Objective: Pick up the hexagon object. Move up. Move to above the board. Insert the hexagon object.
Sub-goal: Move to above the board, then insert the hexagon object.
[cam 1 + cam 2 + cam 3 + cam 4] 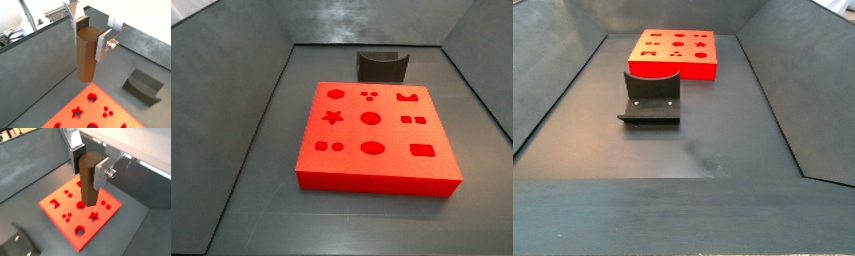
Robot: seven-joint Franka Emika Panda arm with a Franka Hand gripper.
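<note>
In both wrist views my gripper [90, 40] [91, 168] is shut on the hexagon object [85, 55] [89, 183], a tall brown peg with six sides that hangs upright between the silver fingers. The red-orange board [63, 220] with darker red cut-outs lies below the peg, well apart from its lower end. In one wrist view only part of the board shows under the peg. The board also shows in both side views [378, 170] [647, 65]. The gripper and the peg are out of view in both side views.
The fixture, a dark L-shaped bracket [381, 66], stands on the grey floor beside the board [651, 97] [143, 86] [17, 244]. Grey walls [225, 90] [780, 80] close the floor in on all sides.
</note>
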